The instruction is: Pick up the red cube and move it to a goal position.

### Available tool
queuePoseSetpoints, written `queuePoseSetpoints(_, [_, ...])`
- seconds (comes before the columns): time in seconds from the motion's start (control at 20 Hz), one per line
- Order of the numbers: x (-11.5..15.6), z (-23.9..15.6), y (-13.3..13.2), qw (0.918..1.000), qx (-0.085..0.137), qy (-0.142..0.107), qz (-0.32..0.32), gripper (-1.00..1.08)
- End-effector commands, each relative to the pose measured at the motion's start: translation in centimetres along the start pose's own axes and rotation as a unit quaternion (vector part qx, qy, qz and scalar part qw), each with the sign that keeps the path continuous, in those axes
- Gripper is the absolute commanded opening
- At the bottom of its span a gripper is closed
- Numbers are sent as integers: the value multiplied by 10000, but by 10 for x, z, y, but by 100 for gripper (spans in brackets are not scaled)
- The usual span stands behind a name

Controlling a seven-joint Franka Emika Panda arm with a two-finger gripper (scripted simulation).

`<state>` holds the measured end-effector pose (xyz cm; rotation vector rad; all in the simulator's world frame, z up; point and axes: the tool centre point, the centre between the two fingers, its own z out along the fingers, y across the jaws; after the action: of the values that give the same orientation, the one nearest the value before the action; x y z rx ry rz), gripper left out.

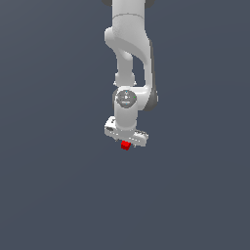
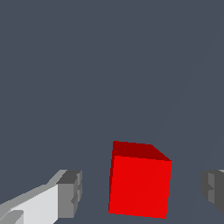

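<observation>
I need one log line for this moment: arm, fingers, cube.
arm: over cube | gripper: open | fingers: either side of cube, gaps visible | cube: between fingers, not gripped

The red cube is sitting between the fingers of the pincer, with a clear gap showing on each side. Around the pincer, the plain grey worktop is lying bare, offering open passage everywhere.
</observation>
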<state>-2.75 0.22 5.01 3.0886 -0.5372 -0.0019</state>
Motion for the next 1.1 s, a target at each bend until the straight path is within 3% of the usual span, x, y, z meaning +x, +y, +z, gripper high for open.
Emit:
queuePoseSetpoints(0.0, [-2, 12, 0, 9998, 10, 4, 221, 100])
queuePoseSetpoints(0.55, [-6, 30, 0, 9987, 33, -1, 509, 100])
queuePoseSetpoints(0.6, [-6, 30, 0, 9987, 33, -1, 509, -100])
queuePoseSetpoints(1.05, [-6, 30, 0, 9987, 33, -1, 509, -100])
